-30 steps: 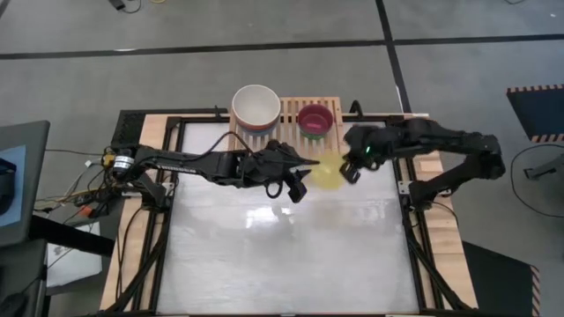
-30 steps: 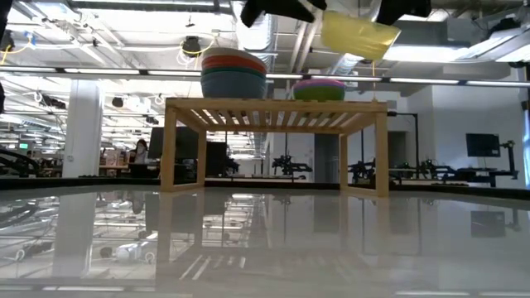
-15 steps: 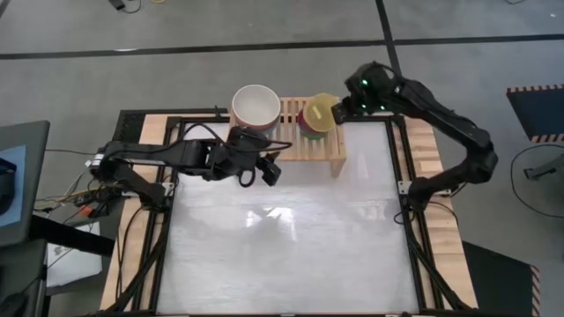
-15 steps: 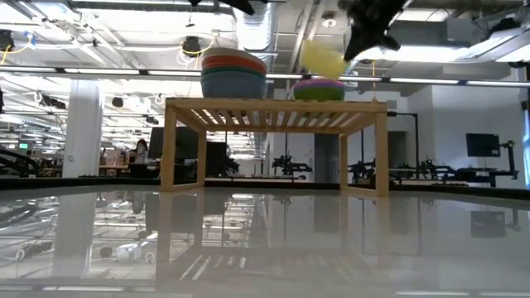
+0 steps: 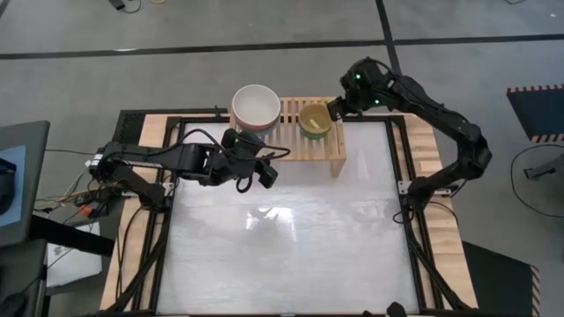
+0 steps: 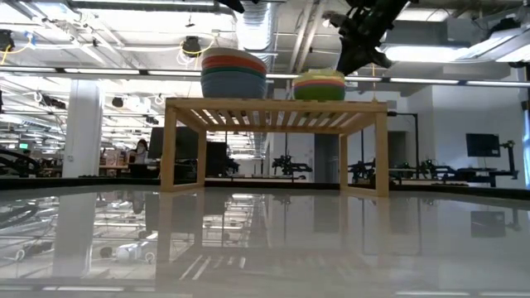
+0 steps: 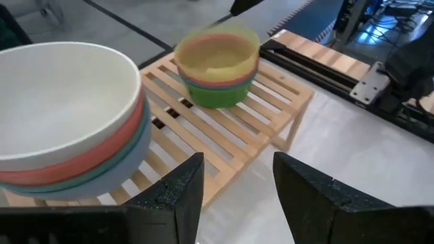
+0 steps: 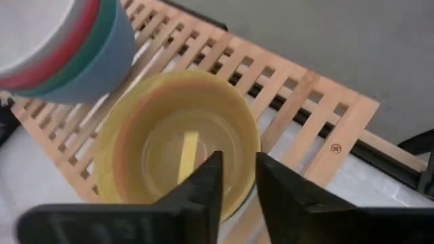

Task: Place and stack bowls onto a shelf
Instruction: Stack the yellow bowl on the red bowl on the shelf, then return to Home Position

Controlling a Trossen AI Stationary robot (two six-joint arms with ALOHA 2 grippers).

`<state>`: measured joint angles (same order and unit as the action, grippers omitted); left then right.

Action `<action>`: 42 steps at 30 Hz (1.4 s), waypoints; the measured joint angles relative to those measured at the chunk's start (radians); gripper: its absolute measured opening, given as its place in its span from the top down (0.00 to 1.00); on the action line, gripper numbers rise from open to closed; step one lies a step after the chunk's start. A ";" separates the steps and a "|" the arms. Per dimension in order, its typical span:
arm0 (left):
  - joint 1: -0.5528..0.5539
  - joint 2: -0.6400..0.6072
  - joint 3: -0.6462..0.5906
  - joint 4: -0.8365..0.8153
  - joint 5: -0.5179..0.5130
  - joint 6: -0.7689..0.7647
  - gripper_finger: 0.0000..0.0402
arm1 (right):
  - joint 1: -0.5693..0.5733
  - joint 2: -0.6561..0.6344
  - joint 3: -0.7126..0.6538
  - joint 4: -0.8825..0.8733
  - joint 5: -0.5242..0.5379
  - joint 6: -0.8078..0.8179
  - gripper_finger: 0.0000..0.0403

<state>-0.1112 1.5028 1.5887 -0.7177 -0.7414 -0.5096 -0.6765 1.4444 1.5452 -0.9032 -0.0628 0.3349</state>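
Note:
A light-wood slatted shelf (image 5: pixel 295 148) (image 6: pixel 273 112) stands at the table's far edge. On its left end is a stack of large bowls (image 5: pixel 256 106) (image 6: pixel 234 73) (image 7: pixel 61 108), cream white on top, then red, teal and slate blue. To the right, the yellow bowl (image 5: pixel 314 118) (image 6: pixel 319 76) (image 7: pixel 217 51) is nested level in the small stack, over magenta, cyan and lime green. My right gripper (image 5: pixel 333 109) (image 8: pixel 239 166) is at that bowl's right rim. My left gripper (image 5: pixel 267 173) (image 7: pixel 237 163) hangs open in front of the shelf, touching nothing. My right gripper is letting go of the yellow bowl's rim (image 8: pixel 252 146) on the side toward the table's right. One finger (image 8: pixel 207 186) is inside the bowl and the other outside. The fingers slant down from above and the right (image 6: pixel 346 64). The bowl sits upright, nested in the small stack.
A black metal frame (image 5: pixel 401 189) borders the glossy white tabletop (image 5: pixel 282 255), which stretches from the shelf to the near edge. Bare slats (image 7: pixel 234 132) show between and in front of the two stacks. Cables (image 5: pixel 84 198) lie off the table's left side.
My right gripper carried the tilted yellow bowl from above the table in front of the shelf toward the far edge, then down onto the small stack, where it now sits level. My left gripper drew back from the middle toward the table's left.

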 joint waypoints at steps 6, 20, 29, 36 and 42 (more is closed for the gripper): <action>-0.001 -0.015 -0.001 -0.013 -0.015 -0.011 0.59 | 0.000 -0.033 0.002 0.014 0.003 0.012 0.56; -0.187 -0.396 -0.465 0.522 -0.106 0.174 0.72 | 0.353 -0.434 -0.331 0.467 -0.107 -0.095 0.53; -0.134 -0.425 -0.853 1.188 0.330 0.261 0.87 | 0.513 -0.639 -0.709 0.785 -0.154 0.004 0.63; -0.105 -0.500 -0.845 1.110 0.368 0.570 0.97 | 0.500 -0.700 -0.717 0.660 -0.148 -0.039 0.80; -0.100 -0.705 -0.870 0.985 0.367 0.691 1.00 | 0.473 -0.829 -0.716 0.641 -0.145 -0.272 0.96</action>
<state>-0.2112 0.7982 0.7190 0.2673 -0.3741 0.1811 -0.2034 0.6157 0.8295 -0.2626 -0.2081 0.0628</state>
